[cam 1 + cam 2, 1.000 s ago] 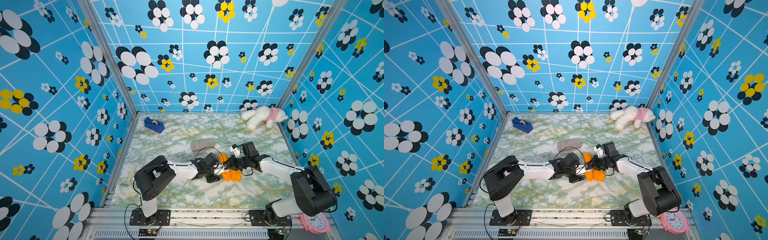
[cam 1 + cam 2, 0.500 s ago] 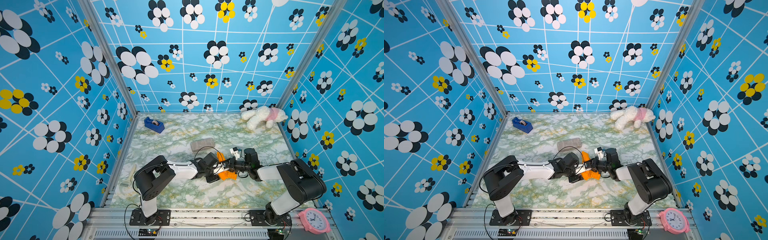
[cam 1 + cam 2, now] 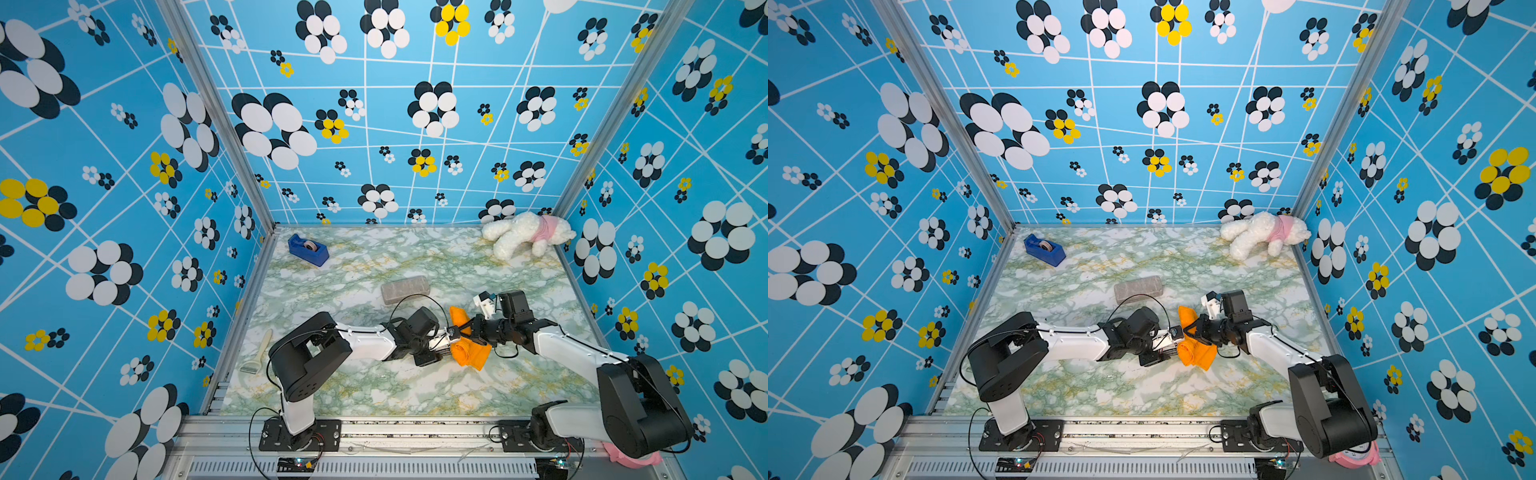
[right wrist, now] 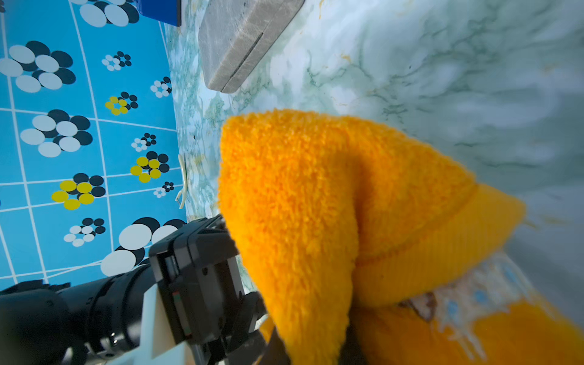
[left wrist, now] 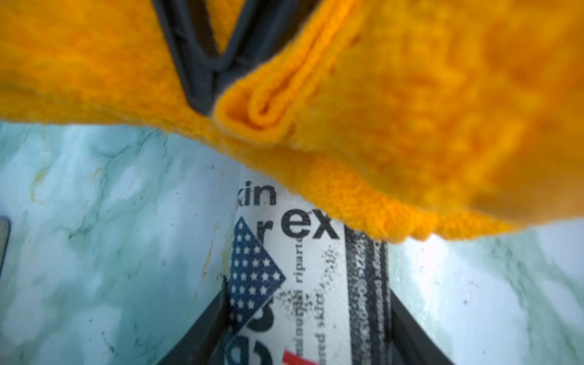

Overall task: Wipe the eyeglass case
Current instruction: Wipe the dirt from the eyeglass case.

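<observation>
The eyeglass case (image 5: 303, 268) is white with black print and a starred flag patch. My left gripper (image 5: 305, 328) is shut on it, one dark finger on each side. In both top views the case (image 3: 440, 341) (image 3: 1165, 340) shows as a white sliver at the left gripper (image 3: 436, 347) (image 3: 1160, 345), low over the marbled table. An orange cloth (image 3: 469, 351) (image 3: 1196, 353) (image 4: 300, 205) drapes over the case's far end (image 5: 410, 126). My right gripper (image 3: 465, 332) (image 3: 1192, 330) is shut on the cloth, its jaws mostly buried in it in the right wrist view.
A grey hard box (image 3: 405, 289) (image 4: 240, 41) lies just behind the grippers. A blue tape dispenser (image 3: 308, 249) sits back left and a white plush toy (image 3: 525, 232) back right. A cream-handled tool (image 3: 257, 357) lies at the left edge, a pink clock (image 3: 631, 457) front right.
The right arm pushed the cloth leftward along the case, then drew back to the right. The left arm held the case still.
</observation>
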### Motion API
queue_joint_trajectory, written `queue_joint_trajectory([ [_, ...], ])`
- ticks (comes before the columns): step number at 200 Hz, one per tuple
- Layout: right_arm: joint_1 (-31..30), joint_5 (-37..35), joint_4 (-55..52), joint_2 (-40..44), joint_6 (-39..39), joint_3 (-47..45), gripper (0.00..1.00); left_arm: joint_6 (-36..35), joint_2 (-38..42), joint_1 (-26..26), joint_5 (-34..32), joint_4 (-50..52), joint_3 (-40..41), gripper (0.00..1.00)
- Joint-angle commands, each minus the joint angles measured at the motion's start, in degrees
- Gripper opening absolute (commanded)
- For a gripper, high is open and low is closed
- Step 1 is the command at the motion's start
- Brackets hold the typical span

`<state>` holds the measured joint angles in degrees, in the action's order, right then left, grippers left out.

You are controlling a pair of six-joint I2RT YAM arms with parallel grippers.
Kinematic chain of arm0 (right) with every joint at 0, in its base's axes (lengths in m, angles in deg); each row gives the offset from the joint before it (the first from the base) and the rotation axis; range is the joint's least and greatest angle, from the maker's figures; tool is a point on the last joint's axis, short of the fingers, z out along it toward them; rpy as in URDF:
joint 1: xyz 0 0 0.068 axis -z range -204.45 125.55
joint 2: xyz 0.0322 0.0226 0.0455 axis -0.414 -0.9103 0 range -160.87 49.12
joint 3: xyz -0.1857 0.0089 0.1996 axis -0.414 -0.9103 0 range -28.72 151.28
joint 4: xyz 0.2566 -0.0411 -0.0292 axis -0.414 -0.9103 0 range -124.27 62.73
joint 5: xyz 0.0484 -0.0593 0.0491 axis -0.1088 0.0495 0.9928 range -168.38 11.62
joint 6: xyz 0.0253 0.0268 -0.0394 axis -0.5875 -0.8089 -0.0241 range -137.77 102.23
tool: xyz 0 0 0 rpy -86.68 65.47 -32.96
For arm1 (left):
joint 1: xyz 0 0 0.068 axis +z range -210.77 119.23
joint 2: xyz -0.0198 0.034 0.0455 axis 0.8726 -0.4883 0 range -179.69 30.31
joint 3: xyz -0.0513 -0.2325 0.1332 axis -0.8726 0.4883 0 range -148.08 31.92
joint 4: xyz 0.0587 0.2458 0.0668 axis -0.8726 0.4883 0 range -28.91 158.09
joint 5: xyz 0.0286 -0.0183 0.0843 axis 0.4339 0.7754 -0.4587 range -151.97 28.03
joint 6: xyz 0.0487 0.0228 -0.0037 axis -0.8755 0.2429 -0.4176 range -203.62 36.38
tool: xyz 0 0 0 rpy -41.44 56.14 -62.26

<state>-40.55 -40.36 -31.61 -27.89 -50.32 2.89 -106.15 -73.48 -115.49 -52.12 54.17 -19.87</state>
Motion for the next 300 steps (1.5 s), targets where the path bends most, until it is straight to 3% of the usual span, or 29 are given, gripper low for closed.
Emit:
queue_joint_trajectory([
  [1, -3.9, 1.3, -0.2, -2.3, -4.3, -2.9, 0.00, -0.3, 1.0, 1.0, -0.2, -4.4, -0.8, 0.32],
  [22, -5.4, 5.7, 16.0, -4.0, -16.2, -6.8, 0.00, -0.1, 0.8, 0.9, -0.3, -4.7, -1.3, 0.32],
  [36, -5.4, 6.2, 18.2, -5.1, -17.5, -7.2, 0.00, 0.1, 0.8, 0.9, -0.5, -5.0, -1.2, 0.32],
  [56, -3.0, 4.8, 10.4, -5.5, -11.2, -5.9, 0.00, 0.3, 1.0, 1.1, -0.5, -5.5, -0.9, 0.31],
  [81, 5.4, 1.2, -4.3, -2.2, 0.2, -3.3, 0.00, 0.1, 2.1, 1.0, -0.7, -5.5, 0.3, 0.30],
  [96, 6.4, -5.4, -15.5, 0.4, 8.2, 0.7, 0.00, 0.0, 2.7, 1.2, -0.7, -5.0, 0.7, 0.30],
  [109, 6.7, -6.0, -17.5, 1.0, 9.6, 2.4, 0.00, -0.3, 2.8, 1.3, -0.6, -4.3, 0.7, 0.30],
  [128, 6.1, -1.2, -10.9, -0.6, 4.4, 1.7, 0.00, -0.4, 2.5, 1.3, -0.7, -4.0, 0.2, 0.30],
  [154, -0.9, 0.6, -4.6, -3.6, -1.4, 1.6, 0.00, -0.5, 1.8, 1.3, -0.6, -3.9, -0.9, 0.31],
  [180, -3.1, 7.8, 17.3, -6.2, -17.1, -5.4, 0.00, -0.6, 1.1, 1.2, -0.2, -4.1, -1.9, 0.30],
  [215, -5.8, 9.5, 22.7, -11.0, -20.3, -6.3, 0.00, -0.1, 0.6, 1.3, 0.3, -5.2, -2.2, 0.30],
  [243, -1.2, 8.2, 18.1, -12.2, -15.0, -6.0, 0.00, 0.1, 1.1, 1.3, 0.0, -4.8, -1.7, 0.30],
  [277, 5.9, -0.9, -12.1, -5.5, 5.9, 2.3, 0.00, -0.2, 3.0, 1.5, -0.5, -4.9, 0.4, 0.29],
  [300, 7.8, -2.7, -17.9, -3.7, 10.1, 5.4, 0.00, -0.3, 3.3, 1.9, -0.3, -3.9, 0.5, 0.29],
])
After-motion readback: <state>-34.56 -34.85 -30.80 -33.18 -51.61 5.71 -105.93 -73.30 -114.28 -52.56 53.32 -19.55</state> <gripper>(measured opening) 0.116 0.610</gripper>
